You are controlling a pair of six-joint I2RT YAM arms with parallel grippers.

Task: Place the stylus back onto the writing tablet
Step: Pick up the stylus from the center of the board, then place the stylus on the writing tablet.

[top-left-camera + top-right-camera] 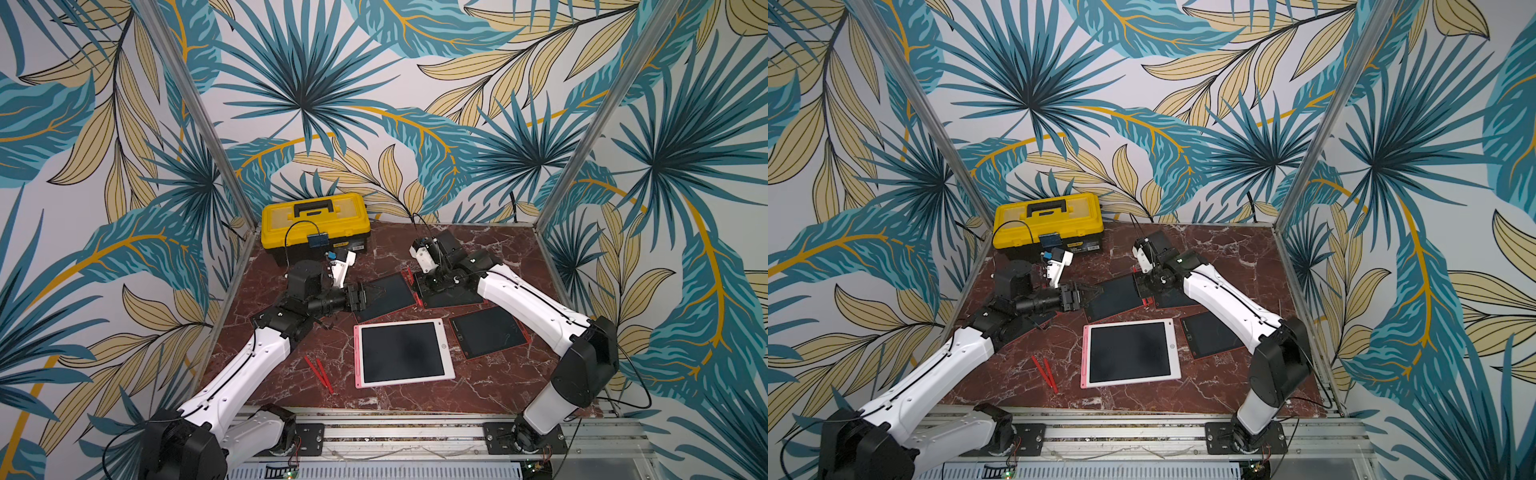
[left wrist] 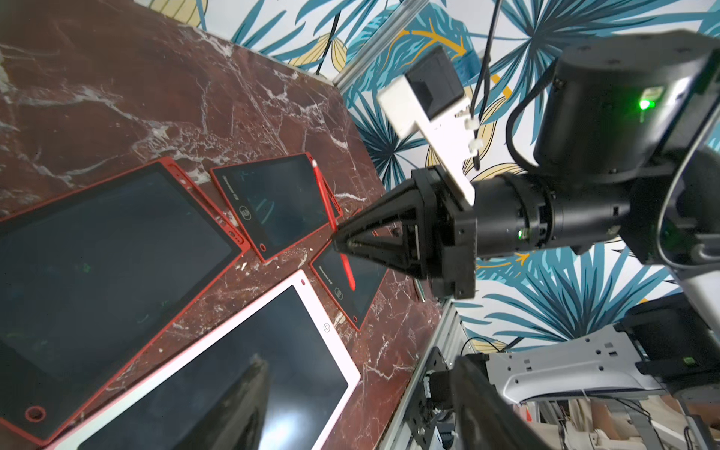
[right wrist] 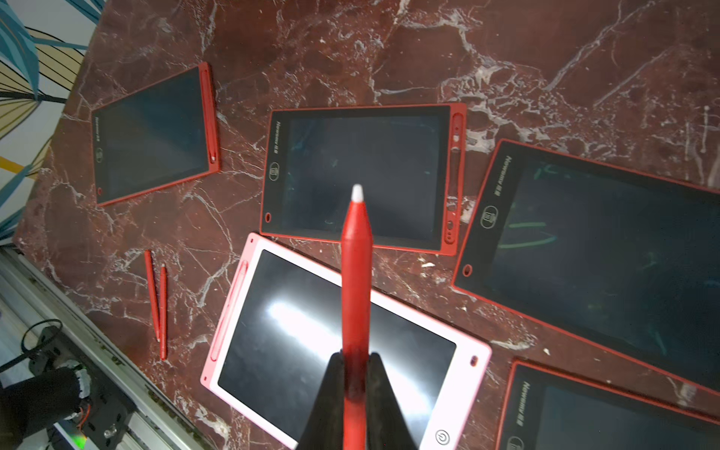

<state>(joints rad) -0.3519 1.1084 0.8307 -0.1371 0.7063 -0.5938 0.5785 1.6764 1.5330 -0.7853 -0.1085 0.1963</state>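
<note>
My right gripper [image 3: 355, 356] is shut on a red stylus [image 3: 356, 272] whose white tip points forward. It hangs above a red-framed writing tablet [image 3: 362, 175] whose side slot [image 3: 456, 179] looks empty. In both top views the right gripper [image 1: 419, 291] [image 1: 1144, 293] hovers between two dark tablets at mid-table. In the left wrist view the stylus [image 2: 348, 269] pokes out below the right gripper's closed fingers [image 2: 370, 241]. My left gripper [image 1: 372, 293] [image 2: 360, 368] stands open and empty just left of it, over the tablet [image 1: 386, 305].
A pink-framed tablet [image 1: 401, 353] lies in front, with two loose red styluses [image 1: 319, 372] to its left. More red tablets lie at right [image 1: 490, 332] and under the left arm [image 1: 1034, 320]. A yellow toolbox [image 1: 316, 224] stands at the back left.
</note>
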